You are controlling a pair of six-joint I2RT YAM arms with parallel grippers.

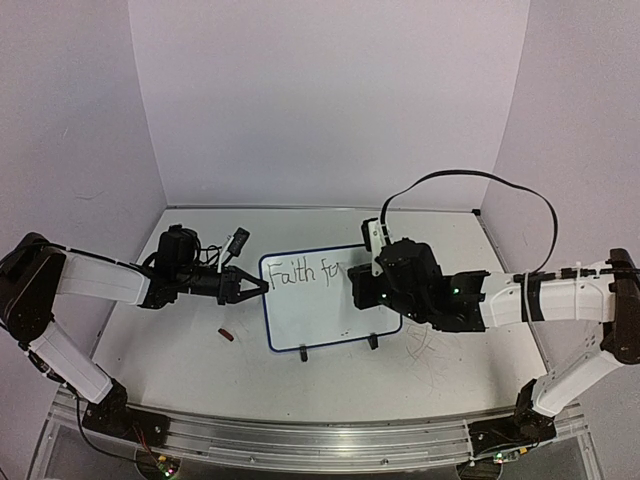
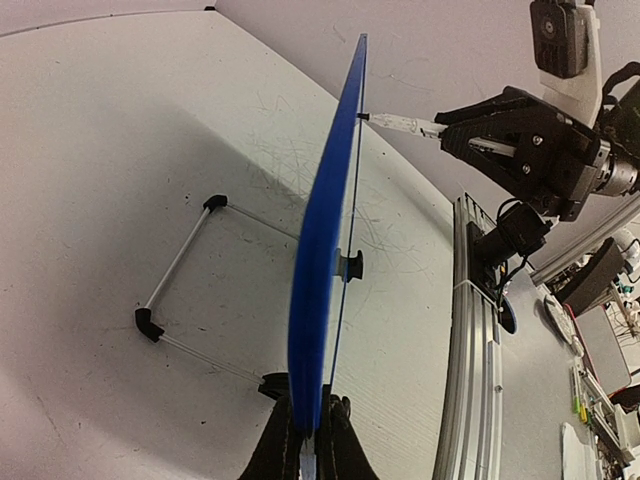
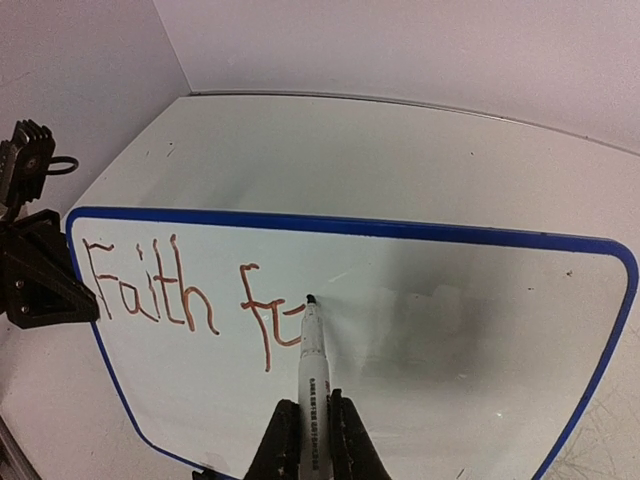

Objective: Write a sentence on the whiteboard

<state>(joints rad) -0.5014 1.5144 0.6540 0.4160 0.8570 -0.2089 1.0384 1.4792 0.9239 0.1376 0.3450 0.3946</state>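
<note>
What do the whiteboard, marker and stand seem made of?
Whiteboard: glossy white face, probably laminate, showing soft reflections; blue rim looks plastic. Marker: smooth white plastic barrel, printed text. Stand: thin pale rods, possibly metal, black corner joints.

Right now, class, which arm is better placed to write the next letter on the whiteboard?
Right: the right gripper holds the marker, tip on the whiteboard beside the unfinished sentence. The left gripper grips the board's edge.
</note>
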